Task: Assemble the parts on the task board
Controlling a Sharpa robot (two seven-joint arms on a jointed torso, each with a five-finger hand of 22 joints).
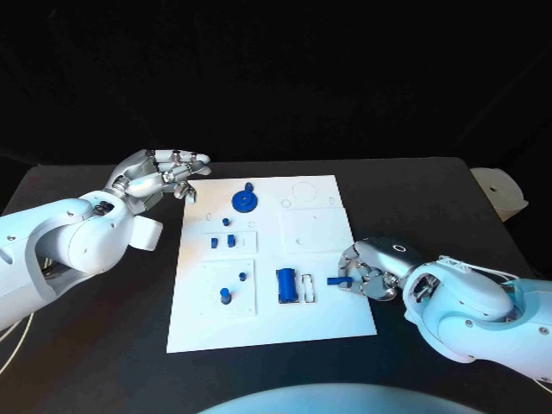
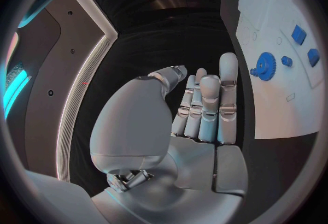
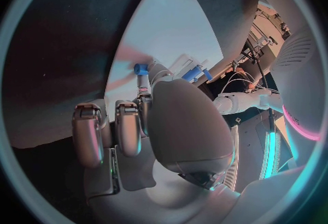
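Observation:
The white task board (image 1: 332, 323) lies in the middle of the table. On it are a blue gear (image 1: 247, 201), a blue block (image 1: 285, 285) beside a white slot, and several small blue parts such as one (image 1: 224, 296) near the front left. My right hand (image 1: 373, 269) sits at the board's right edge and pinches a small blue part (image 1: 340, 281), which the right wrist view shows at its fingertips (image 3: 141, 69). My left hand (image 1: 164, 177) hovers off the board's far left corner, fingers straight and holding nothing (image 2: 205, 109). The gear (image 2: 265, 64) lies to the right of it.
A beige object (image 1: 500, 191) sits at the table's right edge. The black table (image 1: 90, 345) runs bare on both sides of the board. Empty recesses mark the board's far right part (image 1: 311, 226).

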